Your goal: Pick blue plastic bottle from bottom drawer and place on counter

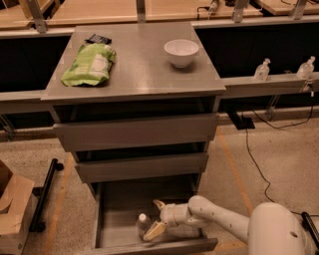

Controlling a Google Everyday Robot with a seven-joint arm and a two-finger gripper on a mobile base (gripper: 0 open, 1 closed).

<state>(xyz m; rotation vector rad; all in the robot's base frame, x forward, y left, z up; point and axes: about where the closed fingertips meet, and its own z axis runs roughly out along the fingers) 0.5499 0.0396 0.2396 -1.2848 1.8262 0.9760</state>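
From my feed, the floor (284, 169) is pale speckled concrete under warm, dim light, with an orange line (230, 167) running across it. A black cable (253, 154) snakes over the floor on the right. Along the back I see light wooden tabletops (99, 12) on metal posts, with dark space beneath. A narrow grey ledge (269, 85) carries two clear pump-top bottles (261, 69). A cardboard box (12, 209) and a black bar (45, 191) sit at left. The gripper (155, 218) is inside the bottom drawer (149, 247), fingers spread.
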